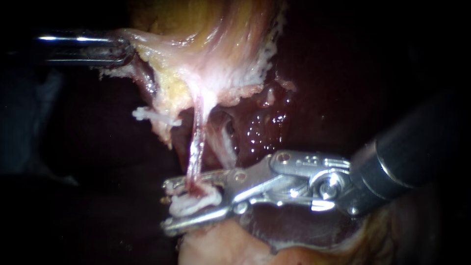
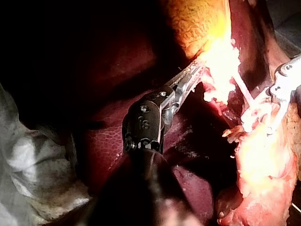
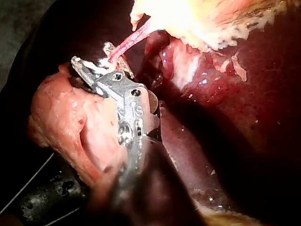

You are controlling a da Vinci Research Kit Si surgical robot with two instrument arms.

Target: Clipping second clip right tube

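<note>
My right instrument [image 1: 167, 206] comes in from the right, its two jaws spread around the lower end of a thin pink tube [image 1: 196, 147]. A white clip [image 1: 194, 203] sits between the jaws, touching both, around the tube's bloody base. The right wrist view shows the same jaws [image 3: 89, 70], clip [image 3: 96, 61] and tube [image 3: 127, 44]. My left instrument [image 1: 122, 49], at the upper left, is shut on the edge of the pale yellow gallbladder [image 1: 211, 54] and holds it up, so the tube is taut. Its jaws [image 2: 197, 70] bite the bright tissue in the left wrist view.
Another white clip [image 1: 152, 116] sits on tissue left of the tube. A paler strand [image 1: 223, 142] runs beside the tube on its right. Dark red liver [image 1: 265, 127] lies behind. A pale pink tissue mass [image 1: 221, 245] lies under the right jaws.
</note>
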